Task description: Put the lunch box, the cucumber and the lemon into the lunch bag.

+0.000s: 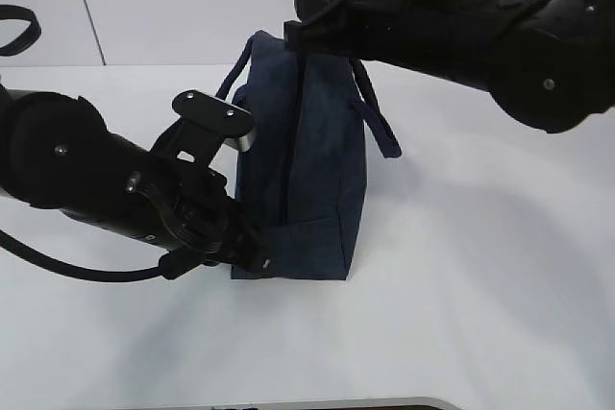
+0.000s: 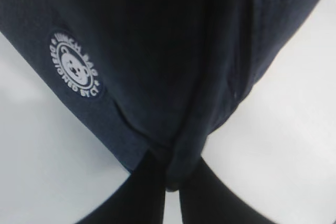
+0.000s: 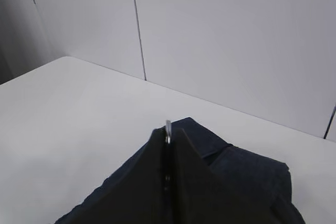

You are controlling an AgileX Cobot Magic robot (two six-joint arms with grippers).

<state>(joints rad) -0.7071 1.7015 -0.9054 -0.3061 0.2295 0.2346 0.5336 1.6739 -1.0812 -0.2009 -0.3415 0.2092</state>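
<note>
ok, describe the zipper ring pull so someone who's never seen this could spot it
Start at the white table and the navy lunch bag standing on it. At the bag's far top end, the right gripper is shut on a thin silver ring pull. It is the only shiny metal among dark fabric.

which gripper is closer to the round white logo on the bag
Left. The left gripper pinches the bag near the logo; the right gripper is at its top.
</note>
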